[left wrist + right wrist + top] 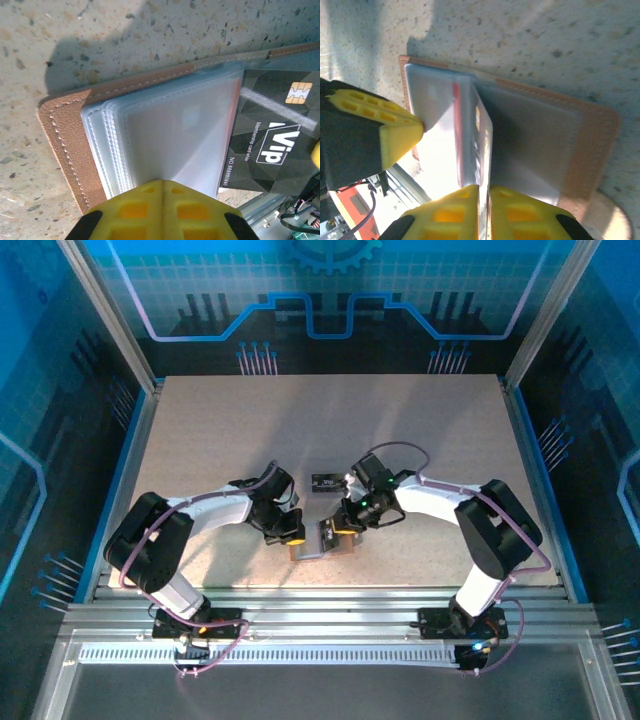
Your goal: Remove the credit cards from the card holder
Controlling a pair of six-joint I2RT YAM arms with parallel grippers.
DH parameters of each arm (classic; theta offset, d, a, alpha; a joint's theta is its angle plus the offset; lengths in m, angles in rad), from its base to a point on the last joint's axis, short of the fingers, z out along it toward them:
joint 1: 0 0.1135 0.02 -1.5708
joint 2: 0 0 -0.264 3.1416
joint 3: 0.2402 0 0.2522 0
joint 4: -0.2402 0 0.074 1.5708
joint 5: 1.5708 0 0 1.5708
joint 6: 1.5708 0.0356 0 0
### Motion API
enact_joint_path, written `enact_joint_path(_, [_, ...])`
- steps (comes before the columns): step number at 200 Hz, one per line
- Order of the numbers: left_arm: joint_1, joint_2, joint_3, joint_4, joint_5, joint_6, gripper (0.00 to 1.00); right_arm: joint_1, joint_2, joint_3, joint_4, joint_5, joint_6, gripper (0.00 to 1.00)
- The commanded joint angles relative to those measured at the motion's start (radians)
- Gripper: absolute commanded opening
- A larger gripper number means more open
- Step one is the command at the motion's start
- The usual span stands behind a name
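Fishing the black card (272, 135) from the open card holder (322, 538), near surface (200, 440) edge
Left end effector (162, 184) shut, pinning slick sleeves (170, 135); right end effector (484, 191) pinches that card's leaf. Looks stiff, thin: grab its edge.

The card holder (326, 538) lies open on the desk (200, 440), in the lower middle of the overhead view, close to the desk's front edge. It's a pinkish-tan, leather-like thing with pale stitching running round a rounded corner. A stack of clear, frosted sleeves fans across its inner face. A black card (272, 132), with a gold chip and white "Vip" lettering, pokes out of the sleeves at the right of the left wrist view. A thin red edge (456, 95) shows among the lifted sleeves in the right wrist view. Another dark card (323, 481) rests flat on the desk just above the holder, apart from it.
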Motion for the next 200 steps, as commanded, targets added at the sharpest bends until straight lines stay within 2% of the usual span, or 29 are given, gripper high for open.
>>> enact_joint_path(1, [0.006, 0.006, -0.004, -0.058, -0.033, 0.009, 0.0, 0.037, 0.001, 0.031, -0.016, 0.007, 0.025, 0.14])
enact_joint_path(89, [0.006, 0.006, -0.003, -0.059, -0.031, 0.012, 0.0, 0.056, -0.025, 0.033, -0.063, 0.056, 0.041, 0.16])
enact_joint_path(160, [0.006, -0.007, 0.008, -0.064, -0.015, 0.007, 0.0, 0.057, -0.038, 0.034, -0.067, 0.07, 0.044, 0.07])
enact_joint_path(200, [0.006, -0.036, 0.043, -0.074, 0.004, 0.002, 0.01, 0.051, -0.086, 0.043, -0.098, 0.085, 0.032, 0.06])
